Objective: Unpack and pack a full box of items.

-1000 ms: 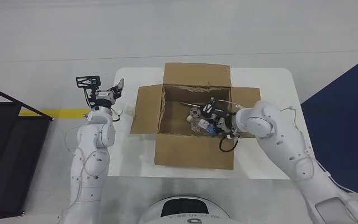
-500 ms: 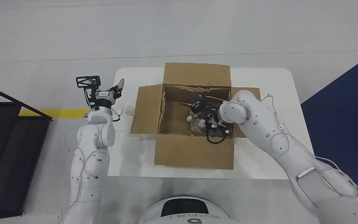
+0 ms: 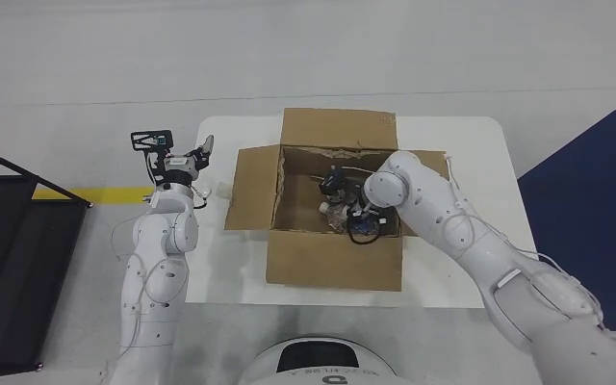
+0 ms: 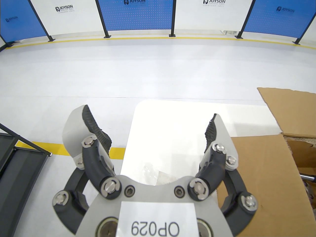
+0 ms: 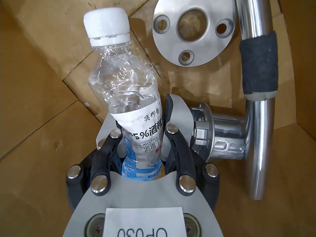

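Since a second ago your right arm has swung leftward inside the box (image 3: 332,260) at the top view's centre. Your right tool (image 5: 140,117) is clamped on the clear bottle (image 5: 123,80) inside the box, beside a round flange (image 5: 193,24) and a chrome handle (image 5: 254,124). Your left tool (image 4: 149,112) hangs spread wide over the tabletop (image 4: 172,139), left of the box.

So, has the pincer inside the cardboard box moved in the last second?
Yes. In the top view the right pincer, shut on the bottle, has shifted across the cardboard box toward the robot's left.
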